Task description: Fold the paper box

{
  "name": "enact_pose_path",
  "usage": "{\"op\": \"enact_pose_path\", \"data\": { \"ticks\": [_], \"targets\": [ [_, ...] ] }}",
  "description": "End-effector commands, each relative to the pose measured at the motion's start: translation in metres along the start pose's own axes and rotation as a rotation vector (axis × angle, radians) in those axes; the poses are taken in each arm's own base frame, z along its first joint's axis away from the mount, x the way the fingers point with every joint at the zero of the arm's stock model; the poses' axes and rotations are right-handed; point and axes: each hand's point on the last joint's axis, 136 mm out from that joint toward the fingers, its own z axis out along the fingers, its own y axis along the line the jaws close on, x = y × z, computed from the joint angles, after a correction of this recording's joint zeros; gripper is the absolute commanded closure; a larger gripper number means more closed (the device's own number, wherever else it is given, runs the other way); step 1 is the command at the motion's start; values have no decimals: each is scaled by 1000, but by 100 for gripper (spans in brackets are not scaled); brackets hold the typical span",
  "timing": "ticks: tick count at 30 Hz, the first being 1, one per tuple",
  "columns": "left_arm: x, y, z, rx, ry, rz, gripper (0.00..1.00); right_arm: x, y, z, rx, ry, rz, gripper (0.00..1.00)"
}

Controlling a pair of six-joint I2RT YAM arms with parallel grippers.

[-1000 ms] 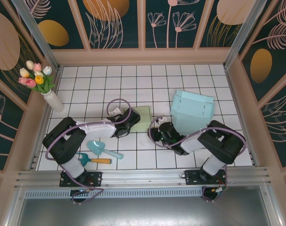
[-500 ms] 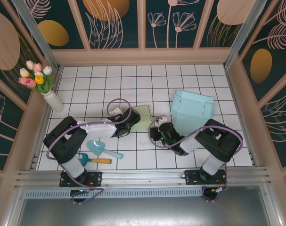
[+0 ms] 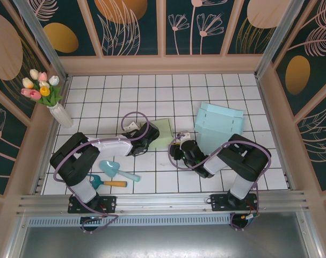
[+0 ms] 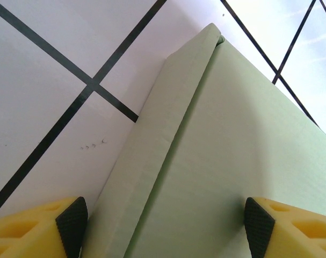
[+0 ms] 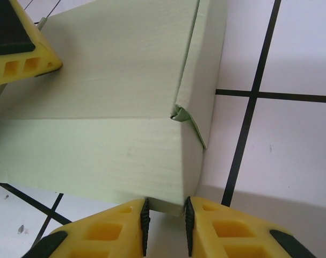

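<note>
Pale green card, the paper box (image 3: 163,131) lies on the white tiled table (image 3: 98,91) between my two arms in the top view. My left jaws are at its left side and my right jaws at its near right corner. A blue box (image 3: 219,123) sits just beyond to the right. A vase of tulips (image 3: 58,113) and a teal scoop (image 3: 113,170) stand well apart on the left.

From my left wrist, the box (image 4: 232,161) runs up the middle with one long flap (image 4: 163,134) turned over along its left edge. My left jaws stand wide open around it, with one black pad (image 4: 71,226) just beside the folded flap and the other well out over the flat face. They hold nothing.

From my right wrist, I see the box's corner (image 5: 180,114), where a side wall is folded over and a small tab pokes out untidily. My right jaws are drawn almost together, and the box's near edge reaches just into the gap between the pads (image 5: 145,217). I cannot tell whether they actually bite on it. A yellow finger (image 5: 15,45) of my left arm rests at the far top of the card.

I judge the fold about midway. Two side walls are creased and turned in, but the corner is not seated and the box looks low and loose rather than squared. The tab needs tucking, the remaining walls need raising, and the shape needs pressing firm.
</note>
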Motion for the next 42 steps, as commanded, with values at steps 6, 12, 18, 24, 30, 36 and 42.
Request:
{"op": "enact_pose_path", "data": {
  "ticks": [6, 12, 18, 24, 30, 36, 42],
  "targets": [
    [15, 25, -3, -93, 81, 18, 21, 7, 5, 1, -19, 16, 3, 72],
    [17, 22, -5, -107, 99, 23, 20, 5, 3, 0, -4, 17, 4, 72],
    [13, 17, -12, -99, 96, 8, 19, 2, 4, -4, -4, 9, 4, 72],
    [11, 13, -19, -84, 96, -5, 17, 1, 4, -4, -5, 7, 4, 72],
    [14, 11, -19, -78, 115, -9, 17, 0, 4, -4, -2, 8, 7, 72],
    [13, 10, -19, -76, 112, -9, 18, -5, 8, -7, -15, -1, 10, 72],
    [13, 15, -16, -89, 105, -7, 19, -7, 9, -11, -15, -10, 12, 71]
  ]
}}
